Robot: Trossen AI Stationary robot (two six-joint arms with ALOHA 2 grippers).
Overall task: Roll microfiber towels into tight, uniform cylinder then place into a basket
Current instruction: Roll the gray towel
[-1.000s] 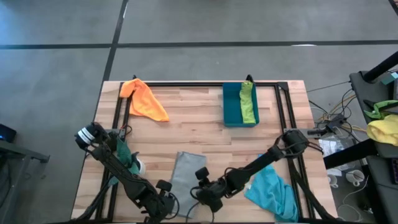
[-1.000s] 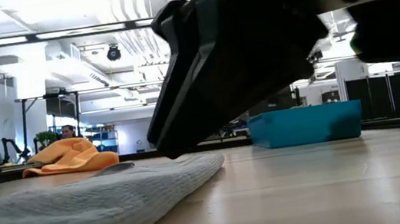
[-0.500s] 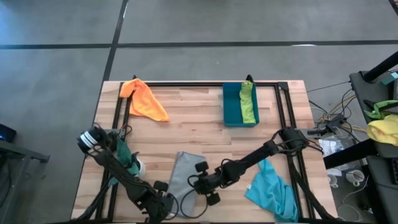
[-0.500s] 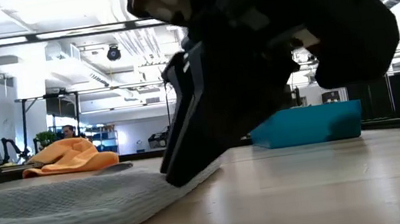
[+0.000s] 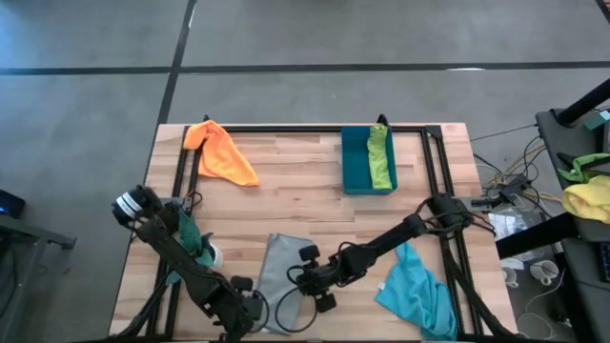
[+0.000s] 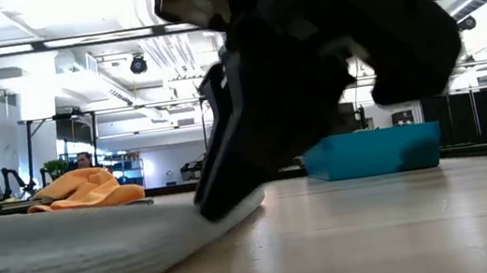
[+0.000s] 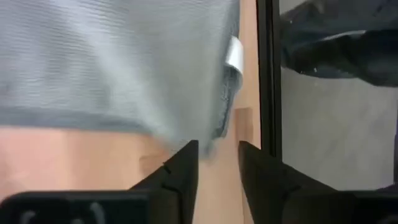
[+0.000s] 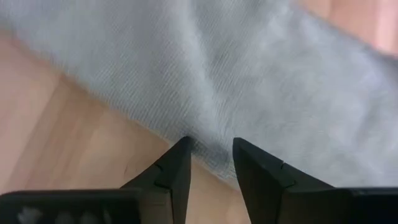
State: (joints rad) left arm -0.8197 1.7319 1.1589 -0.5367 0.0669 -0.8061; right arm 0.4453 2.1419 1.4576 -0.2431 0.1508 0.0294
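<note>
Grey cloth, one of the microfiber towels point(image 5: 275, 270), lies flat in the lower centre of the high view, its long axis running up-down in the frame. The right gripper point(image 5: 310, 281) touches its right edge and the left gripper point(image 5: 250, 307) its lower left corner; both have fingers slightly parted, grasping nothing.

- A towel point(image 5: 274, 270) is laid flat at the near middle of the table point(image 5: 295, 181).
- The left gripper point(image 5: 250, 310) is placed at this towel's near left corner; the right gripper point(image 5: 303, 278) at its right edge.
- A second towel point(image 5: 221, 152) is heaped at the far left corner.
- The basket point(image 5: 357, 162) is set far right of centre, with a rolled towel point(image 5: 380, 157) in its right side.
- A fourth towel point(image 5: 419, 295) is spread near right.
</note>
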